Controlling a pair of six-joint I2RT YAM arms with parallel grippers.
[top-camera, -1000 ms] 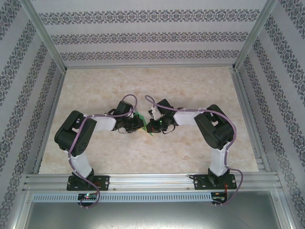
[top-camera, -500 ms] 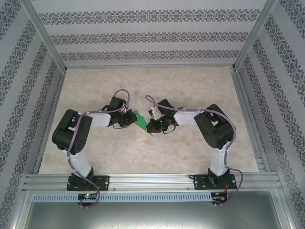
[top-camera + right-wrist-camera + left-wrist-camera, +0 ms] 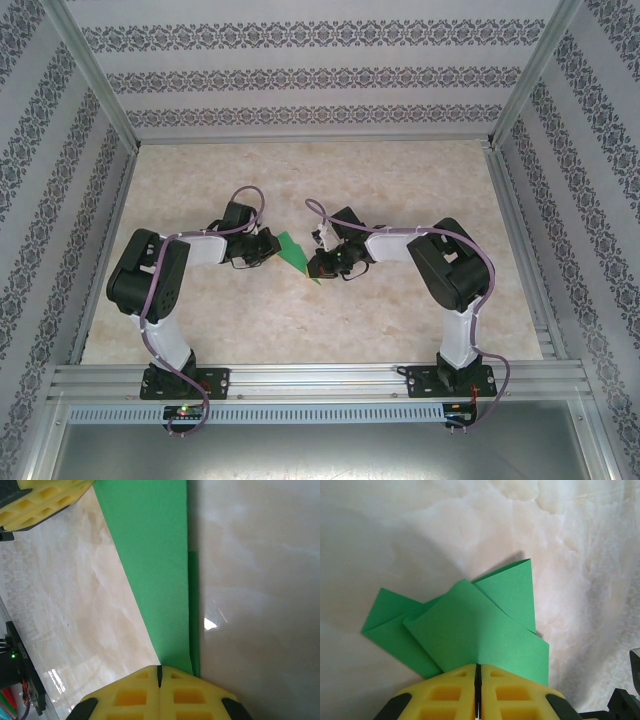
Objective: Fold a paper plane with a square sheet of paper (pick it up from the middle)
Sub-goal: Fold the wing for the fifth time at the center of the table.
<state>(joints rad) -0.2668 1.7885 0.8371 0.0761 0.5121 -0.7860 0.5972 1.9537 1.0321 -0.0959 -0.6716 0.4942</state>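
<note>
The green sheet of paper (image 3: 293, 250) is folded into a pointed shape with layered flaps and lies between my two grippers on the middle of the table. My left gripper (image 3: 274, 250) is nearly shut at its wide end but does not hold it. In the left wrist view the yellow fingers (image 3: 445, 695) meet at the left gripper (image 3: 478, 667), with the overlapping flaps of paper (image 3: 470, 625) spreading out beyond them. My right gripper (image 3: 319, 267) is shut on the narrow end. In the right wrist view the paper (image 3: 155, 565) tapers down into the closed right gripper (image 3: 160, 670), and the left gripper's fingers (image 3: 40, 500) show at the top left.
The marble-patterned tabletop (image 3: 400, 180) stretches behind and beside the arms. Aluminium frame rails (image 3: 300, 378) run along the near edge and the sides. Patterned walls close in the back and both sides. A black arm part (image 3: 622, 705) sits close at the lower right of the left wrist view.
My left arm has drawn back to the left without the paper, so more green paper shows between the grippers. The right arm has stayed put.
</note>
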